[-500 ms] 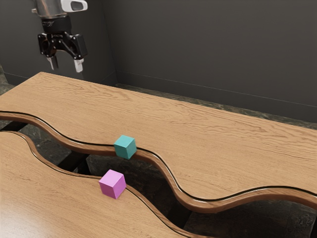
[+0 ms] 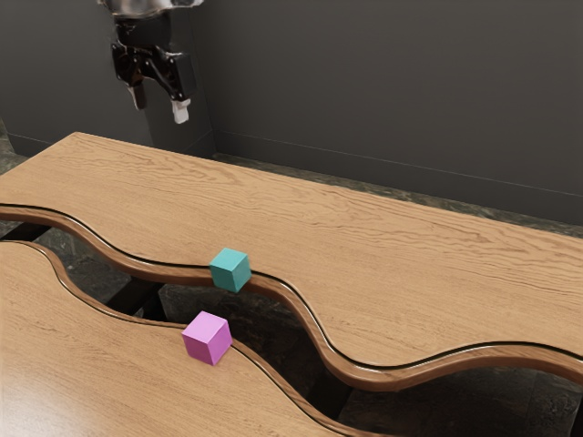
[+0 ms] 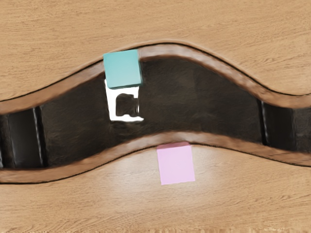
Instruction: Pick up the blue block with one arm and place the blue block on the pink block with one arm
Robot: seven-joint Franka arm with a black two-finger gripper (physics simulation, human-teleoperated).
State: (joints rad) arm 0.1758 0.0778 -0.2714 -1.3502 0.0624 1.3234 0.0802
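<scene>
Exterior view, left to right: gripper (image 2: 158,105) hangs high at the upper left, over the back corner of the table, well apart from both blocks. Fingers spread, nothing between them.

Table is two wooden slabs, near slab (image 2: 73,364) and far slab (image 2: 383,237), split by a wavy gap (image 2: 273,341) with dark floor showing through.

Pink block (image 2: 207,338) sits flat on the near slab, right at its wavy edge. Blue block (image 2: 230,269) is slightly to the right of it and further back, flat on the far slab at the lip of the gap. The blocks are not touching; the gap runs between them. Dark grey wall (image 2: 410,82) is behind.

Wrist view, looking straight down: blue block (image 3: 123,68) on one slab's rim, pink block (image 3: 176,163) on the other slab's rim across the gap. Bright white patch (image 3: 124,106) on the dark floor just beside the blue block.
</scene>
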